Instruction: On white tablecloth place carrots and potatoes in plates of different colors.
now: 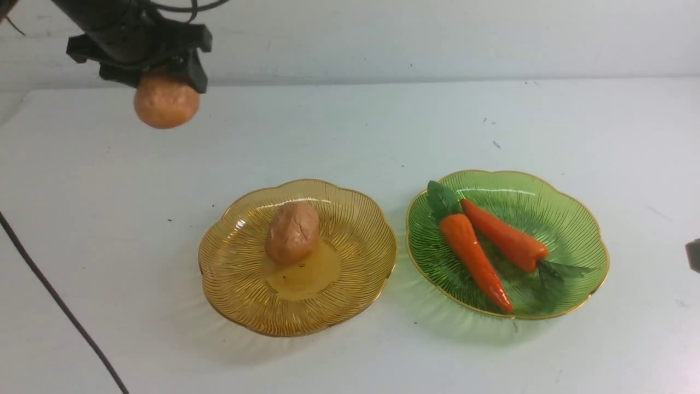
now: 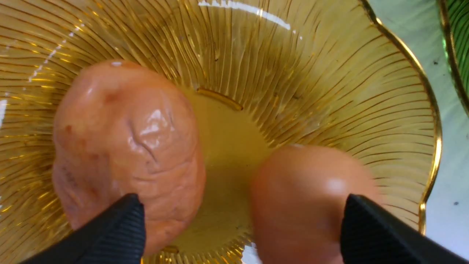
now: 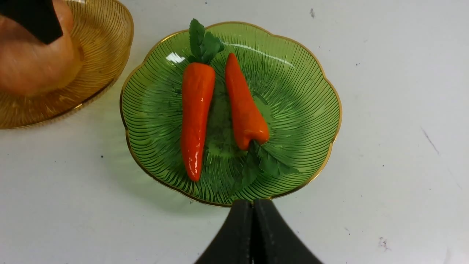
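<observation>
Two carrots point(image 1: 476, 254) point(image 1: 506, 235) lie side by side in the green plate point(image 1: 579, 219), their leaf tops at opposite ends. One potato point(image 1: 292, 232) rests in the amber plate point(image 1: 355, 273). In the left wrist view my left gripper point(image 2: 240, 198) hangs just over the amber plate point(image 2: 329, 73) with its jaws wide apart. A second, blurred potato point(image 2: 304, 198) sits against one finger point(image 2: 370, 234) only, beside the resting potato point(image 2: 124, 139). The front view shows that second potato point(image 1: 166, 103) under the left gripper point(image 1: 164, 74), up at the far left. My right gripper point(image 3: 253, 202) is shut and empty beside the green plate point(image 3: 311, 91).
The white tablecloth point(image 1: 383, 126) covers the table and carries a few dark specks. A black cable point(image 1: 54, 298) runs across its near left corner. The two plates stand close together, rims almost touching. A dark bit of the right arm point(image 1: 693, 255) shows at the right edge.
</observation>
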### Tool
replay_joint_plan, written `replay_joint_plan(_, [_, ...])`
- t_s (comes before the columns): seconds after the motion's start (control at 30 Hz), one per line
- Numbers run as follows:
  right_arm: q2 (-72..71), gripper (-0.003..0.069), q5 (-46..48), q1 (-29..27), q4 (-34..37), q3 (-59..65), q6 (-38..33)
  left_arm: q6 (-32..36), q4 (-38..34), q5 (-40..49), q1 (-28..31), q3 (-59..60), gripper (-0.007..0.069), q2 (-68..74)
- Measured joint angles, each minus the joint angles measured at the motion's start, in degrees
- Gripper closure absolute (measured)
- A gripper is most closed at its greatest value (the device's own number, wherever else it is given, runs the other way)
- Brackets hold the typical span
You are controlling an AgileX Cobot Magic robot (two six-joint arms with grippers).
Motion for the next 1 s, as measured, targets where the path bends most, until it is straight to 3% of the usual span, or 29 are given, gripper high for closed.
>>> replay_joint_plan(0.23, [-9.4, 0.0674, 5.7, 0.0, -0.2, 0.1, 0.0, -1.0, 0.5, 0.0, 0.0, -4.7, -0.004, 0.0])
replay_joint_plan(0.4, [-16.3, 0.0674, 8.1, 0.0, -0.2, 2.2, 1.4, -1.1, 1.7, 0.0, 0.0, -9.1, 0.0076, -0.3])
replay_joint_plan(0.57, [-26.4, 0.0674, 0.8, 0.0, 0.4, 10.9, 3.3, -0.3, 2.0, 0.0, 0.0, -12.0, 0.0428, -1.6])
replay_joint_plan(0.7, [-33.2, 0.0674, -11.4, 0.0, 3.0, 20.7, 3.6, 1.7, 2.0, 0.2, 0.0, -12.2, 0.0581, -2.5])
replay_joint_plan(0.8, [-36.0, 0.0674, -18.5, 0.0, 6.4, 26.2, 3.7, 2.5, 2.0, 0.4, 0.0, -12.2, 0.0619, -2.7])
replay_joint_plan(1.0, [-37.0, 0.0674, -23.8, 0.0, 8.8, 28.6, 3.7, 3.1, 2.0, 0.5, 0.0, -12.2, 0.0628, -2.7])
